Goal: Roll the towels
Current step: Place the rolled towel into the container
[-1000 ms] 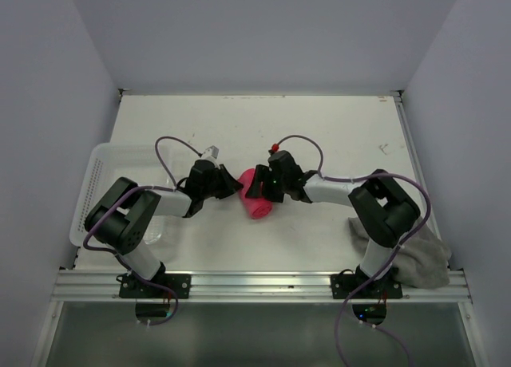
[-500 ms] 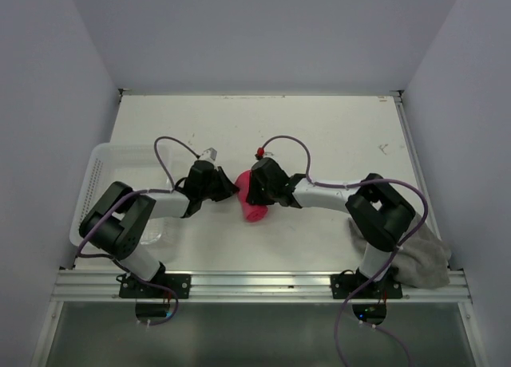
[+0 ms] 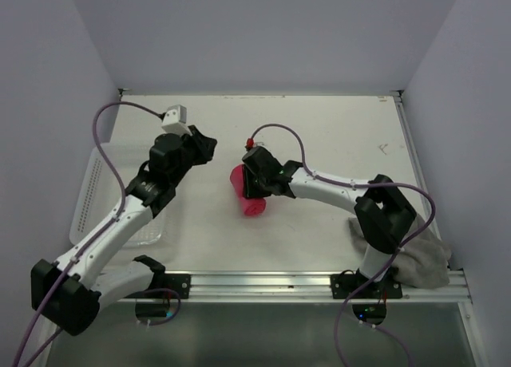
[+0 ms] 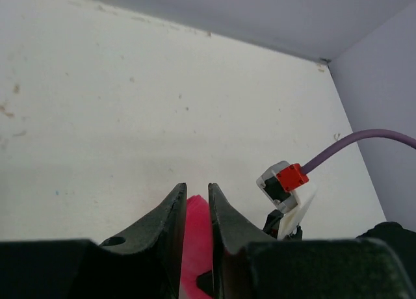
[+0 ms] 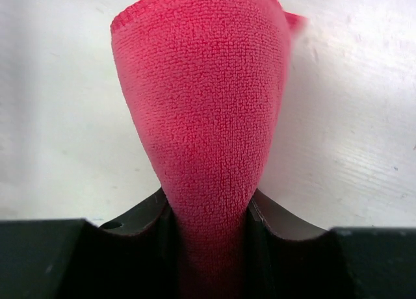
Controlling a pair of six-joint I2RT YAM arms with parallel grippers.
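Note:
The pink-red towel is held as a short roll just above the middle of the white table. My right gripper is shut on its middle. In the right wrist view the towel fills the gap between that gripper's jaws and fans out beyond them. My left gripper hangs raised to the left of the roll, apart from it. Its jaws stand a narrow slit apart, and the pink towel only shows through the slit from farther off. The grey-taupe towel lies crumpled at the table's near right corner.
A white perforated basket sits at the table's left edge, partly under the left arm. White walls close in the table on three sides. A metal rail runs along the near edge. The right arm's purple cable arcs over the table.
My left gripper has let go of the pink towel and swung up and back to the left. The right gripper has closed on the roll and shifted slightly left.

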